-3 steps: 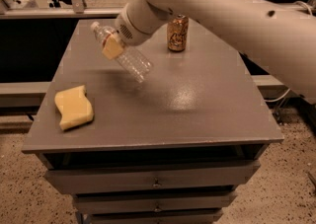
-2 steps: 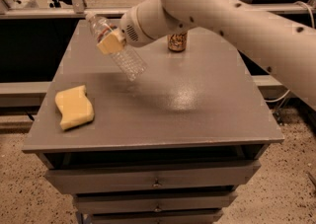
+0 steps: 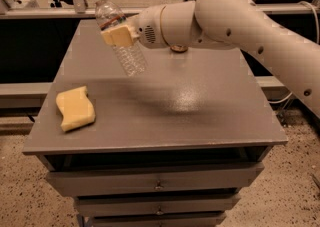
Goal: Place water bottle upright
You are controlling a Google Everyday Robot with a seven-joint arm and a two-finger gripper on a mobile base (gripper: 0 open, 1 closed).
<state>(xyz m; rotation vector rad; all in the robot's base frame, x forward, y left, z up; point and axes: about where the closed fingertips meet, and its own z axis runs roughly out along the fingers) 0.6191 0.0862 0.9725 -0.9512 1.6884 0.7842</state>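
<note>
The water bottle [image 3: 121, 41] is a clear ribbed plastic bottle with a white cap and a thin red-and-white band near its neck. It hangs in the air above the back left of the grey table [image 3: 200, 116], tilted with the cap up and to the left. My gripper [image 3: 118, 36] is shut on the bottle's upper body, its tan pads [image 3: 116, 36] pressed against it. The white arm reaches in from the right.
A yellow sponge [image 3: 75, 108] lies on the table's left front. The base of a soda can [image 3: 178, 49] shows at the back, mostly hidden behind my arm. Drawers sit below the tabletop. Dark shelving stands behind.
The gripper has lifted the bottle and turned it closer to upright, cap rising to the upper left. The arm now covers most of the can.
</note>
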